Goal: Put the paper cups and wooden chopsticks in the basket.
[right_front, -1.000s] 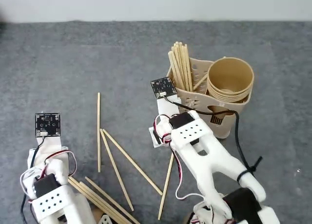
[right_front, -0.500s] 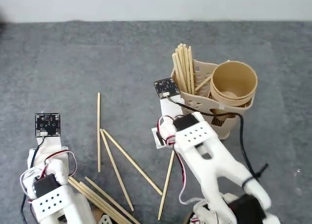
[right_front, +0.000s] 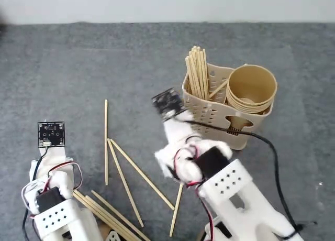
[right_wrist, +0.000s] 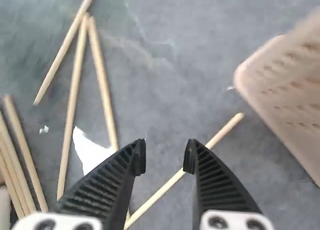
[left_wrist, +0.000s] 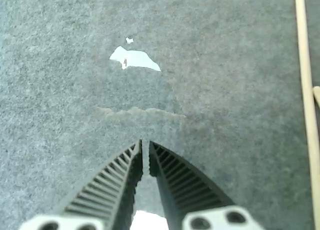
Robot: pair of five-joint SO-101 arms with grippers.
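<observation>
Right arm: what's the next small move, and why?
Probably lower the right gripper straight down and close on the chopstick. Its jaws stand open, the stick lies loose right under the gap, and it is beside the basket, not in it.

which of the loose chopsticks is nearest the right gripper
The lone chopstick beside the basket: it passes directly under the open right gripper, while the others lie farther off.
</observation>
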